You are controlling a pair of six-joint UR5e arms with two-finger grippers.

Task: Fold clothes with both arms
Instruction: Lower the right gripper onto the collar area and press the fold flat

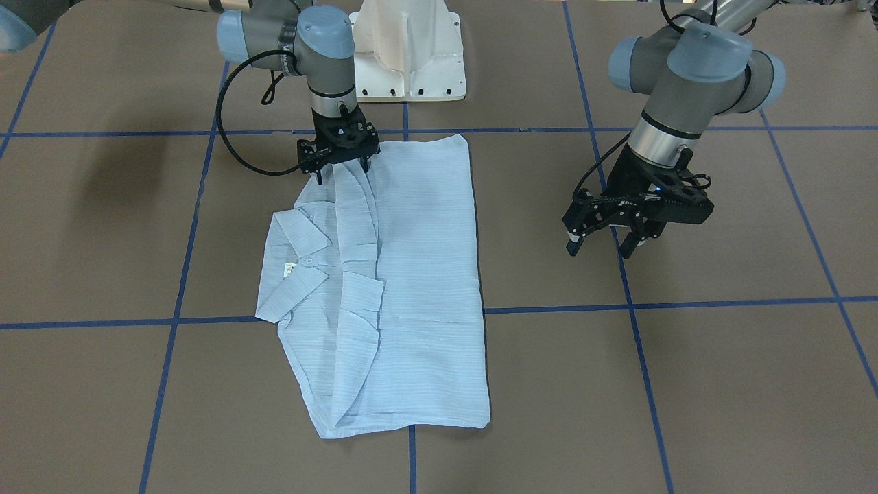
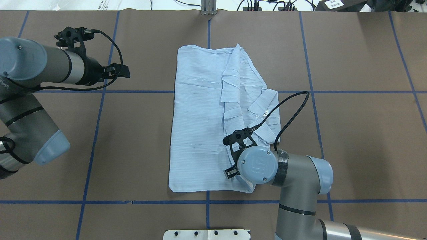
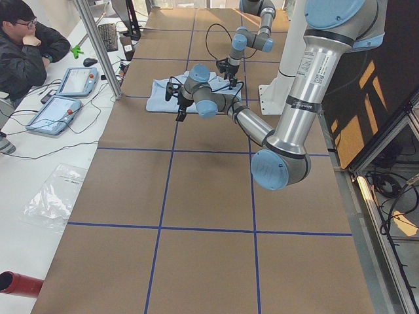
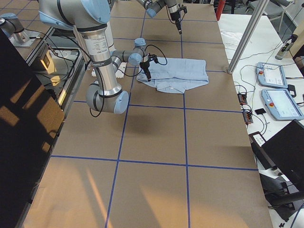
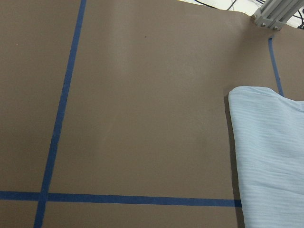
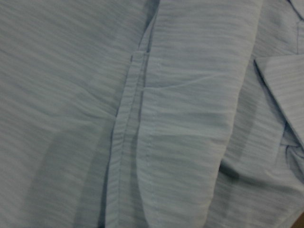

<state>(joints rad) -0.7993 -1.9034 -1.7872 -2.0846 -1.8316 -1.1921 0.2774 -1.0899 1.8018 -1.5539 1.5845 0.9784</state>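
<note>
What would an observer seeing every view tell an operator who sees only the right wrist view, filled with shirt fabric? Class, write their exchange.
Operator: Where is my right gripper?
Observer: The right gripper is open at the shirt's edge nearest the robot's base.
Operator: And the left?
Observer: The left gripper hangs open over bare table, clear of the shirt.
Operator: Where is the collar?
Observer: The collar lies on the robot's right side.

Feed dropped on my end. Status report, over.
Left black two-finger gripper open, over brown table, off shirt. Right gripper open, low over light-blue striped shirt, robot-side edge. Shirt partly folded, flat. No obstruction seen.
</note>
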